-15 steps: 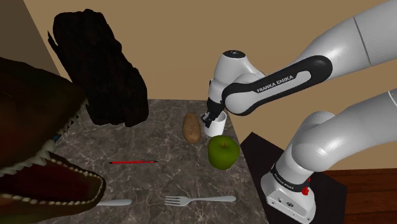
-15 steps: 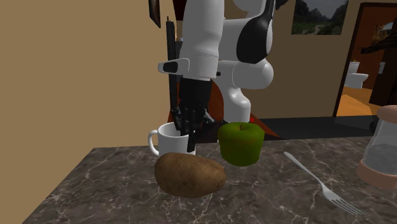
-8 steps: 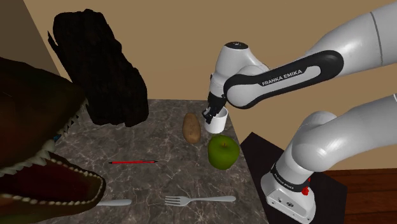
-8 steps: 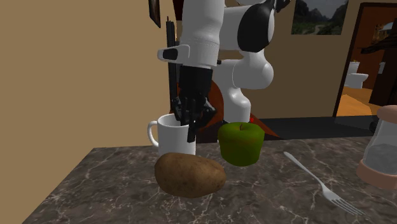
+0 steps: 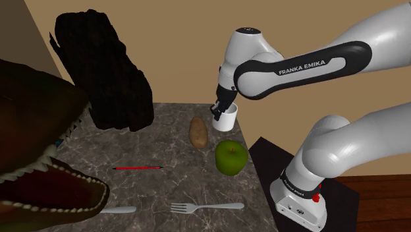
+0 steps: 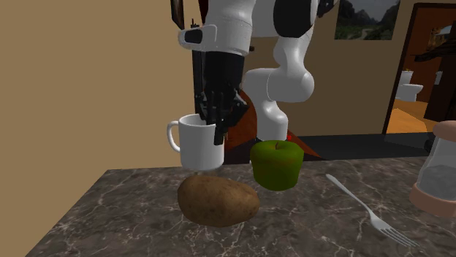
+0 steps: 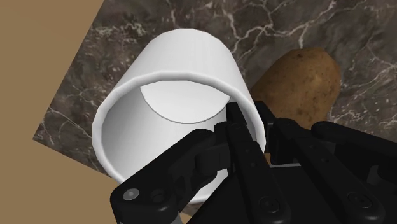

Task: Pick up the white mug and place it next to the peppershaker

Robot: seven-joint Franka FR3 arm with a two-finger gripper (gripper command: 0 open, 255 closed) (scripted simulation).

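A: Status, L to R in the second exterior view. We've got the white mug (image 6: 199,144) hanging above and a bit behind the potato (image 6: 218,199), handle out past the potato's left end. The gripper (image 6: 219,128) is clamped on the mug wall, one finger inside the rim, one outside; wrist view agrees. Base looks clear of the counter (image 6: 131,212), imo.

B: Plan for the carry?

A: It's a rim pinch only, so the mug could swing. We go slow and keep it upright. We hold height over the potato, then over the green apple (image 6: 277,164) just right of it, then over the fork (image 6: 362,204) further right. The peppershaker (image 6: 437,168) sits well right of the potato. We set down just beside it w/o touching, and open only once the base is flat.

B: What can't we see?

A: The shaker is cut off by the frame edge, so the room on its far side is unknown. The outer finger's contact is hidden behind the gripper body in the wrist view, so we can't judge grip depth. The gap under the mug is hard to read, since the potato blocks the counter there.
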